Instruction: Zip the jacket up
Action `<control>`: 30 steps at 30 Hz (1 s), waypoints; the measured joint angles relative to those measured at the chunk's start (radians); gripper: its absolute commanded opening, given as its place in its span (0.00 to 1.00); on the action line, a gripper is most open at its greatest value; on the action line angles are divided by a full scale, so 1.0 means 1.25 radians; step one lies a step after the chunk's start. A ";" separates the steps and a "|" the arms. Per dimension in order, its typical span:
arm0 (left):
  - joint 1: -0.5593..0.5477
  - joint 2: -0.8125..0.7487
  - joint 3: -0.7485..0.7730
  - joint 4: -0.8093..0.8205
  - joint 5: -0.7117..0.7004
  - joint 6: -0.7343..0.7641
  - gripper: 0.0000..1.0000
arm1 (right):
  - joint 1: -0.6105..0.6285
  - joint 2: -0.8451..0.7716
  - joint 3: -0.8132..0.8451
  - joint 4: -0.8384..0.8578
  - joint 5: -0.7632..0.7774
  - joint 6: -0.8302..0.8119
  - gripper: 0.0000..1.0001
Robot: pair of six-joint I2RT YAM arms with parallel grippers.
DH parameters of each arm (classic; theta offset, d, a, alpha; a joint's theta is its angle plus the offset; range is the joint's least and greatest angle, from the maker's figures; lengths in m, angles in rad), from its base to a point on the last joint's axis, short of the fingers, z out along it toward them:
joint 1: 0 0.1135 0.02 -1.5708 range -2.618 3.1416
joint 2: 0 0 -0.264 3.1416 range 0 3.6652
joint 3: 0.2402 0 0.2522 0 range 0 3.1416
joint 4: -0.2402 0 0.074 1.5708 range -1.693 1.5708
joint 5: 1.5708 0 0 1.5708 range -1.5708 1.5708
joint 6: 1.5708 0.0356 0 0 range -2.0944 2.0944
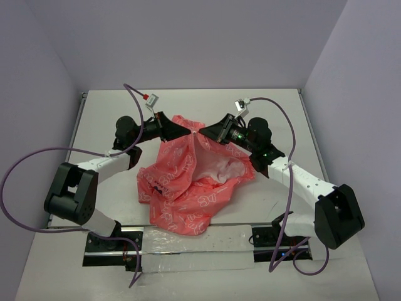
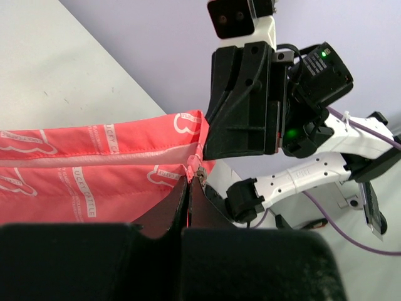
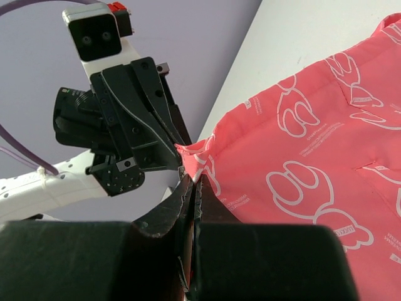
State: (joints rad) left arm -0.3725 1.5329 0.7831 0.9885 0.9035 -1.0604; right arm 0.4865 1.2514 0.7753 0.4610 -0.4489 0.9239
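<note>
The coral-pink jacket (image 1: 182, 185) with white outline motifs lies mid-table, and its far end is pulled up to a point. Its white lining (image 1: 218, 168) shows in an open gap. My left gripper (image 1: 180, 129) and right gripper (image 1: 204, 132) meet at that raised point, tip to tip. In the left wrist view my left gripper (image 2: 190, 180) is shut on the jacket's edge (image 2: 94, 169), beside the metal zipper slider (image 2: 201, 172). In the right wrist view my right gripper (image 3: 194, 180) is shut on the jacket's corner (image 3: 301, 144). A small dark blue mark shows on the jacket's left part.
A clear plastic-covered strip (image 1: 200, 243) and the arm bases run along the near edge. Purple cables (image 1: 25, 163) loop beside both arms. Walls stand close behind and to both sides of the white table (image 1: 282, 113).
</note>
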 measured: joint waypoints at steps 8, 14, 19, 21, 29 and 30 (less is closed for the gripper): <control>0.002 0.054 0.014 0.063 0.072 -0.080 0.19 | 0.000 0.000 0.002 -0.010 -0.002 -0.007 0.00; 0.000 0.086 0.018 0.073 0.122 -0.115 0.15 | -0.002 0.000 0.004 -0.001 0.004 -0.014 0.00; 0.000 0.086 0.029 0.065 0.125 -0.110 0.00 | -0.002 0.000 0.008 0.001 0.003 -0.017 0.00; 0.000 0.086 0.031 0.062 0.125 -0.108 0.00 | -0.002 0.000 0.008 0.002 0.003 -0.018 0.00; 0.000 0.086 0.031 0.066 0.124 -0.117 0.33 | -0.002 0.000 0.008 0.003 0.003 -0.018 0.00; 0.000 0.086 0.031 0.065 0.124 -0.116 0.42 | -0.002 0.000 0.008 0.004 0.003 -0.018 0.00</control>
State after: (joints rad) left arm -0.3725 1.6409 0.8219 1.0704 1.0584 -1.2048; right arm 0.4835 1.2518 0.7856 0.4656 -0.4452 0.9009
